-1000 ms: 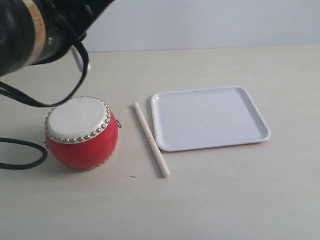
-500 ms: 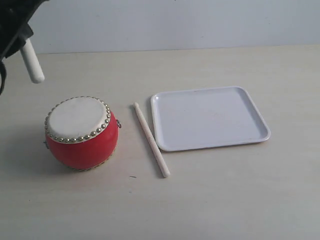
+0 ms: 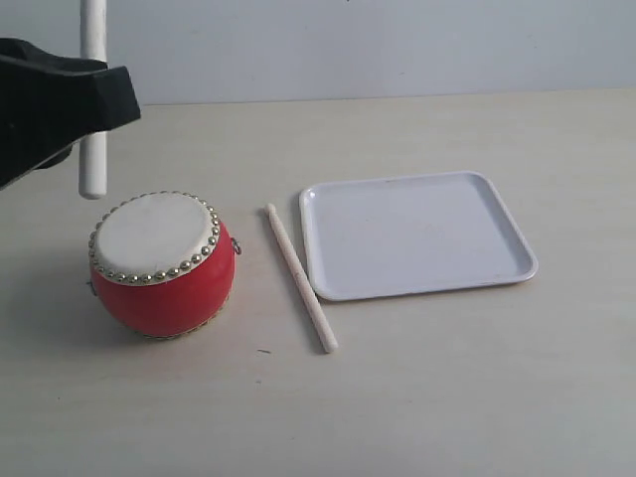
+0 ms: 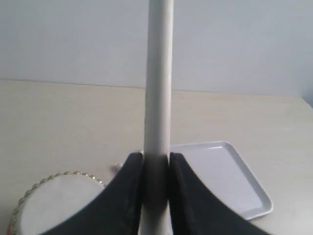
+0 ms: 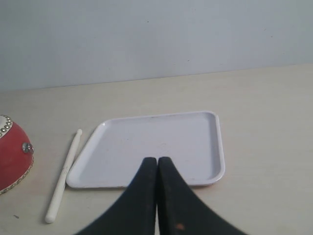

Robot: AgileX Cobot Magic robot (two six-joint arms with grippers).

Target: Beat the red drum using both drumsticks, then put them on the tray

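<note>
The red drum (image 3: 162, 263) stands on the table at the left, its off-white skin ringed with studs; it also shows in the left wrist view (image 4: 54, 205) and the right wrist view (image 5: 12, 154). My left gripper (image 4: 156, 161) is shut on one drumstick (image 3: 92, 99), held upright high up on the near side of the drum, its rounded tip well clear of the skin. The other drumstick (image 3: 300, 278) lies on the table between the drum and the white tray (image 3: 417, 234). My right gripper (image 5: 157, 161) is shut with nothing in it, well back from the tray.
The beige table (image 3: 447, 397) spreads out around the things, with a pale wall behind. My left arm's black body fills the upper left corner of the exterior view.
My left arm has pulled back from in front of the camera. The held drumstick has swung upright.
</note>
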